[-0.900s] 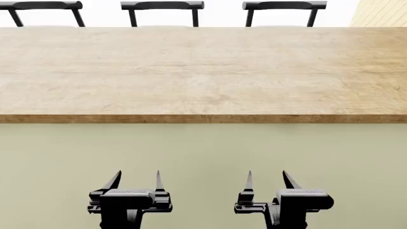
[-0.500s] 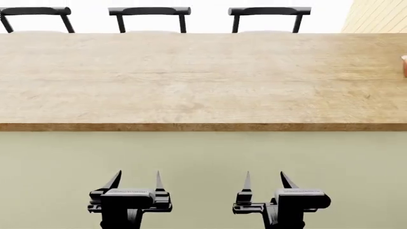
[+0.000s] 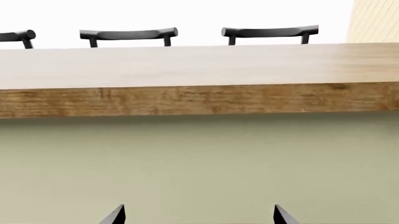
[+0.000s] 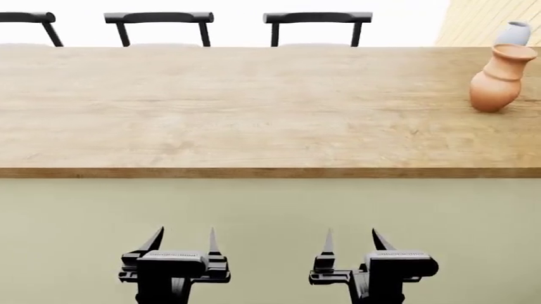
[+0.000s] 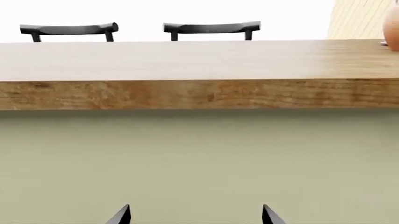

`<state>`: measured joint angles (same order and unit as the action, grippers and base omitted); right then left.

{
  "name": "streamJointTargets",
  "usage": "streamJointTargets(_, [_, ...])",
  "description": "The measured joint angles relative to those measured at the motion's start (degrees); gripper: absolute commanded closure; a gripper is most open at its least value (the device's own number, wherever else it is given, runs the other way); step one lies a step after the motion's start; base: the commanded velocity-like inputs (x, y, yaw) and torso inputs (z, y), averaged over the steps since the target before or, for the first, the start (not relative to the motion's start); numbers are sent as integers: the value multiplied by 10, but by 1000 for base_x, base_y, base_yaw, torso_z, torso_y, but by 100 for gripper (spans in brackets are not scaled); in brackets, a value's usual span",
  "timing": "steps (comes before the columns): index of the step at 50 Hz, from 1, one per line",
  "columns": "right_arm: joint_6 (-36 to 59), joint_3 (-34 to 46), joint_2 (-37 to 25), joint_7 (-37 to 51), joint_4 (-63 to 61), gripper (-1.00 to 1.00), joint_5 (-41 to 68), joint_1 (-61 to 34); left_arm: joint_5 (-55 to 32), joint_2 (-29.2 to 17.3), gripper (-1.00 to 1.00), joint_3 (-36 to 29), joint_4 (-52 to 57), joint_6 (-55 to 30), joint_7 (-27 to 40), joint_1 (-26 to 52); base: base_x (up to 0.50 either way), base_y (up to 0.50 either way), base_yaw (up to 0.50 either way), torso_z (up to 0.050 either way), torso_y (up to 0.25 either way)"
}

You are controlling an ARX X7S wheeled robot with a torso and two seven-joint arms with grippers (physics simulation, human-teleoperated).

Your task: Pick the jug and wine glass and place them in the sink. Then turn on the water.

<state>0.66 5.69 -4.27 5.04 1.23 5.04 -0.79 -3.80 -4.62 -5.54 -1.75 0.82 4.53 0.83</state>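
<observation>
Well apart — jug (image 4: 498,81), right tool (image 4: 351,242) low

Black left gripper (image 4: 182,240), right gripper (image 4: 353,239) (pointed fingers)

One jug (image 4: 498,79), one wine glass (image 4: 513,33), three chairs (image 4: 159,18)

A long, light-brown wood-grain worktop (image 4: 253,107) with a darker front edge spans the head view above a pale green cabinet face (image 4: 270,215). Near its far right end stands the terracotta-orange clay jug (image 4: 498,79), upright, with the pale grey-white wine glass (image 4: 513,33) just behind it.
</observation>
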Motion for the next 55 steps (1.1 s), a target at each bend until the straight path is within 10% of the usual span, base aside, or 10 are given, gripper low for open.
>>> streamJointTargets(55, [-2,35,-30,35,4,-100,34,-7,-31,-30,-100,-38,19,-17,30,-2,0,-500,0,50,0])
